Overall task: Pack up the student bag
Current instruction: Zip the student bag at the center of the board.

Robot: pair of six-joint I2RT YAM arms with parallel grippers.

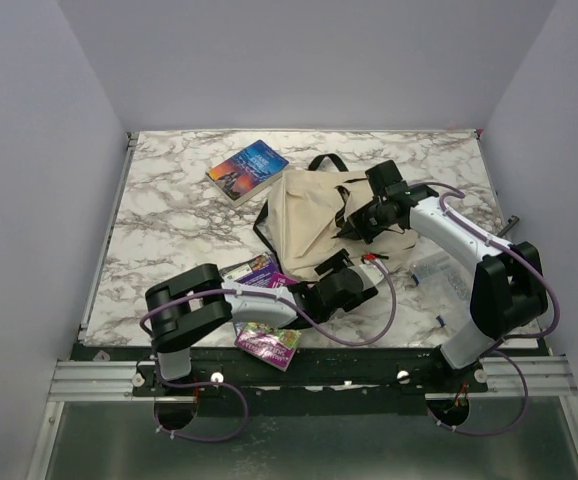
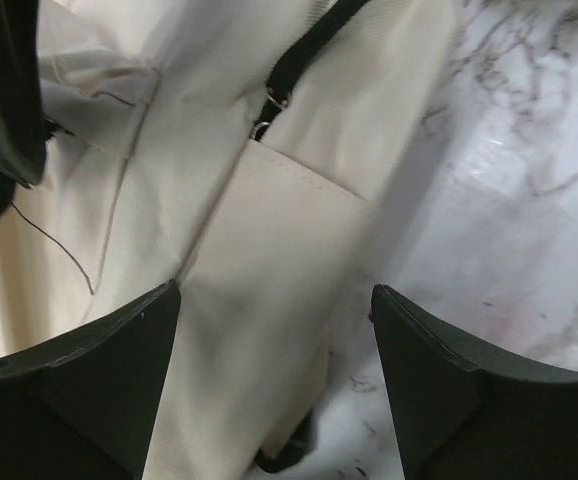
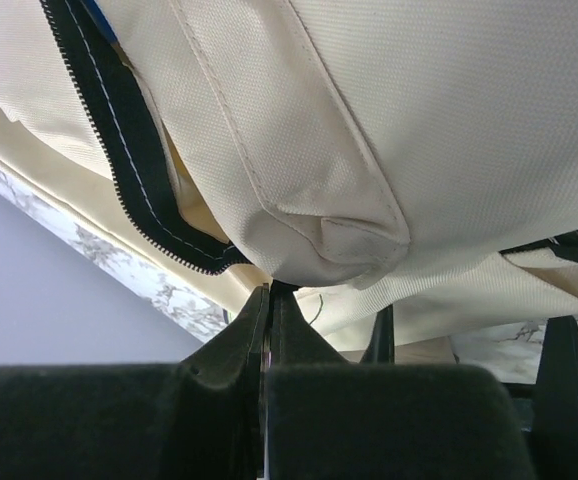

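- My left gripper point(image 2: 274, 300) stood with fingers apart, empty, over the near edge of the cream-beige soft fabric student bag point(image 1: 309, 215).
- My right gripper point(image 3: 269, 292) was closed, tips against the bag's fold beside its black zipper point(image 3: 134, 170); I could not tell whether fabric was pinched.
- The bag lay mid-way across the white marble-patterned table point(image 1: 169, 220).

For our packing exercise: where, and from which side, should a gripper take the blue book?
Probably its left short edge, from the left: the blue book lies flat, that end faces bare table, and its right side nears the student bag.
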